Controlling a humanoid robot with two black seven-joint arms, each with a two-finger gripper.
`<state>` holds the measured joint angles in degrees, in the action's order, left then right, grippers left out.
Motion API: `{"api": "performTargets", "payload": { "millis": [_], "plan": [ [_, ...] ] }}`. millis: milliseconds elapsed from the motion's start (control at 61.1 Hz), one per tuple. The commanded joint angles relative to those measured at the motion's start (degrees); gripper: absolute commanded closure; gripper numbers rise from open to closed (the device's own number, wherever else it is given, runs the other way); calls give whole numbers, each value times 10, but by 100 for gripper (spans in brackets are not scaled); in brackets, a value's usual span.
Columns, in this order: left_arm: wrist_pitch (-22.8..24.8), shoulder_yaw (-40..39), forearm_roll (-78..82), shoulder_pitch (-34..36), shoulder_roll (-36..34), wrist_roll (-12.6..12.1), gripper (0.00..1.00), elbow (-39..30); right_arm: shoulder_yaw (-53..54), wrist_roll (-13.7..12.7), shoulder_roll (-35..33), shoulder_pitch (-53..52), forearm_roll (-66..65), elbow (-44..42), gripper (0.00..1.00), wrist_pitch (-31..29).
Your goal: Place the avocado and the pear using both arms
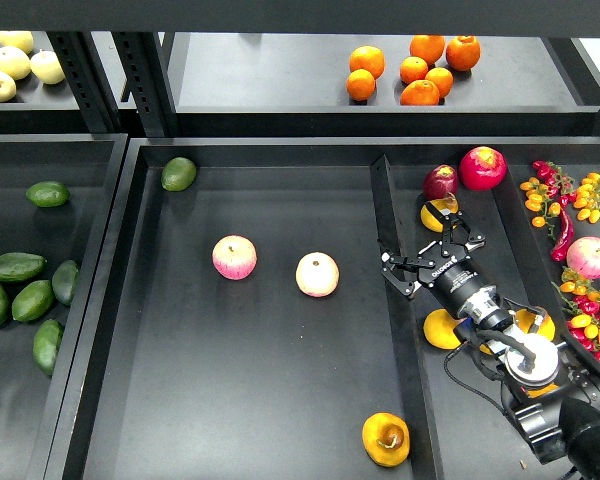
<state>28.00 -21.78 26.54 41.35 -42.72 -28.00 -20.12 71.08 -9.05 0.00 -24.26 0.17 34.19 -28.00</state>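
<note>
Currently: pear (pixel 385 439), squat yellow-orange, curled brown stem, lies lower right of middle tray (pixel 180 400). Dark elongated glossy avocado (pixel 16 266) at back left of middle tray, seemingly placed. Right gripper (pixel 432 247) jaws spread wide, empty, centre right. Left gripper not visible. Task looks done.

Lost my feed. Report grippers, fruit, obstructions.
Right gripper open, empty, above divider. Left arm out of view. Pear in central bin, near front; avocado in central bin, back left. Nothing blocking pear.
</note>
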Motion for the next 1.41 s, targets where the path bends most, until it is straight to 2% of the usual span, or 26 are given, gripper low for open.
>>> {"api": "performTargets", "payload": {
  "millis": [0, 883, 1243, 1391],
  "plan": [
    [0, 7, 0, 0, 10, 0, 59, 12, 0, 0, 0, 0, 0, -1, 1, 0],
    [0, 8, -1, 0, 29, 0, 37, 17, 0, 0, 0, 1, 0, -1, 1, 0],
    [0, 8, -1, 0, 32, 0, 27, 14, 0, 0, 0, 1, 0, -1, 1, 0],
    [0, 8, -1, 0, 32, 0, 19, 12, 0, 0, 0, 1, 0, -1, 1, 0]
  ]
}}
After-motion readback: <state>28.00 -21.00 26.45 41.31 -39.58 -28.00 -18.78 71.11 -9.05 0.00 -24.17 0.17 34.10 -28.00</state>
